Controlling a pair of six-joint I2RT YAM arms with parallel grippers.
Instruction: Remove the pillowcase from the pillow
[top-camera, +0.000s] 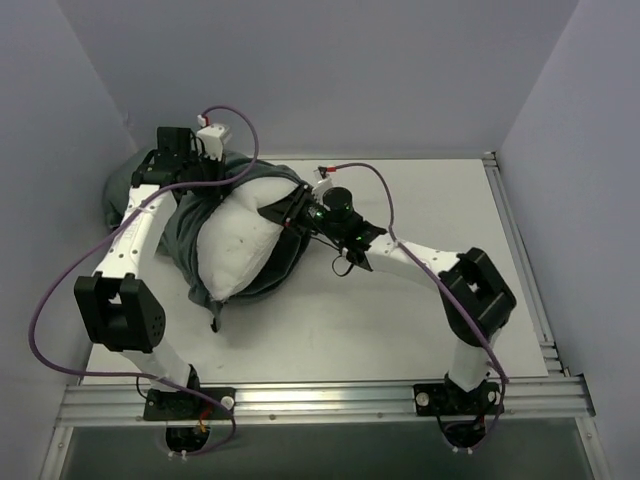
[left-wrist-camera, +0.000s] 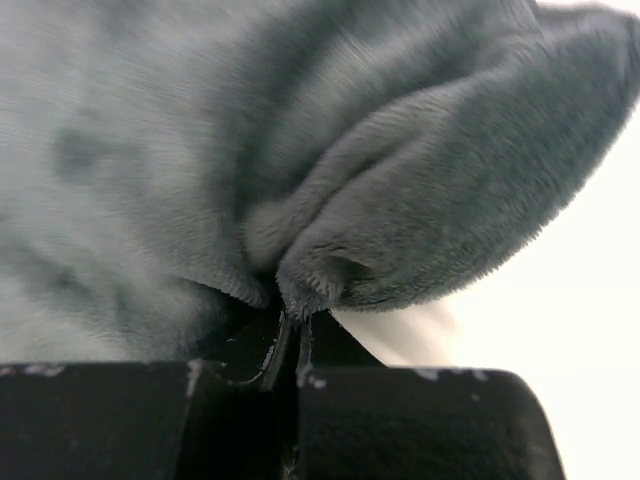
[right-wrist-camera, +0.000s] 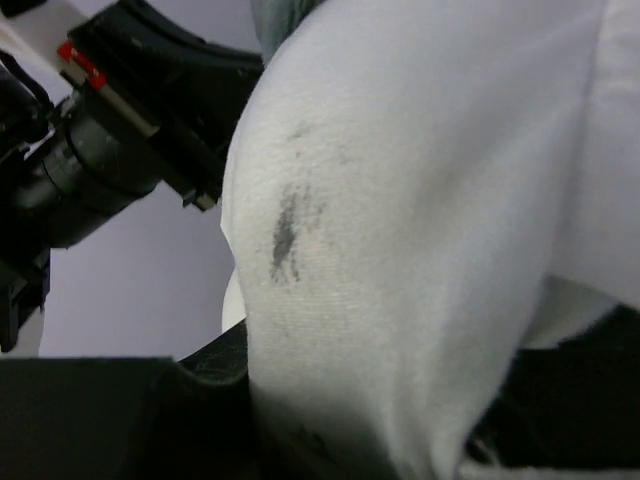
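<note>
We see our right hand (right-wrist-camera: 365, 440) pinching the smudged white pillow (right-wrist-camera: 420, 200), which fills the space ahead; beyond, up-left, sit the left arm (right-wrist-camera: 110, 150) and a sliver of pillowcase (right-wrist-camera: 285, 18).

Pillowcase (top-camera: 185, 240): plain dark grey-green, no pattern on showing side. Pillow (top-camera: 240, 245): white, few dark grey smudges (right-wrist-camera: 285, 240). Left gripper (left-wrist-camera: 290, 335), right gripper (top-camera: 283, 213): black. Arm links (top-camera: 130, 245) white, joints (top-camera: 480, 285) black. Cables (top-camera: 40, 310) purple. Table (top-camera: 400, 320) white, front rail (top-camera: 330, 400) silver. Walls (top-camera: 330, 70) pale lavender.
</note>
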